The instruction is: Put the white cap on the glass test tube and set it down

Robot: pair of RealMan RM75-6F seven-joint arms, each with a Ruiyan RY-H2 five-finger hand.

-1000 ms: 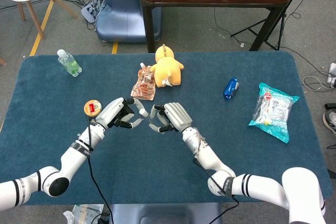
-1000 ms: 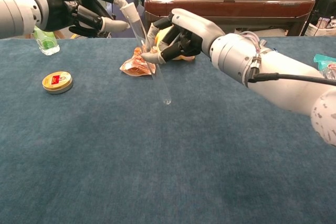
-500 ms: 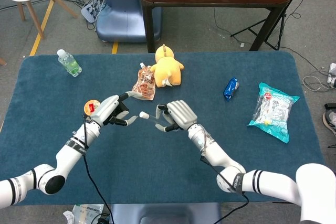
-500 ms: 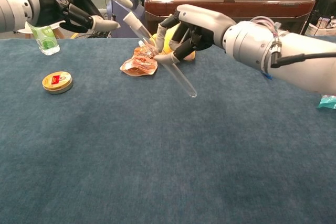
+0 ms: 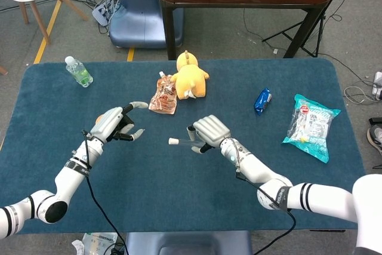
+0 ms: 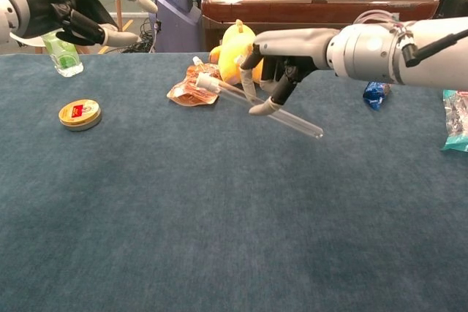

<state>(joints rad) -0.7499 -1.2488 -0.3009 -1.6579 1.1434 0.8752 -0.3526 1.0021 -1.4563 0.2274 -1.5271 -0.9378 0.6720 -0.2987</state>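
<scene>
The right robot hand (image 6: 281,60) grips the glass test tube (image 6: 267,107) near mid-length, fingers curled around it. The tube is held above the bench (image 6: 219,239), tilted, with the closed end pointing toward 4 o'clock in the chest view. The white cap (image 6: 206,82) is seated on the open end, at roughly 9 o'clock from the right robot hand. In the head view the white cap (image 5: 173,142) projects at 9 o'clock from the right robot hand (image 5: 210,132).

The left robot hand (image 6: 73,12) holds nothing; its fingers are spread and partly curled. It is raised well apart from the tube, at 10 o'clock from the cap in the chest view.

On the bench, a round tin (image 6: 80,113) lies at 6 o'clock from the left robot hand, and an orange pouch (image 6: 191,91) lies just behind the cap.
</scene>
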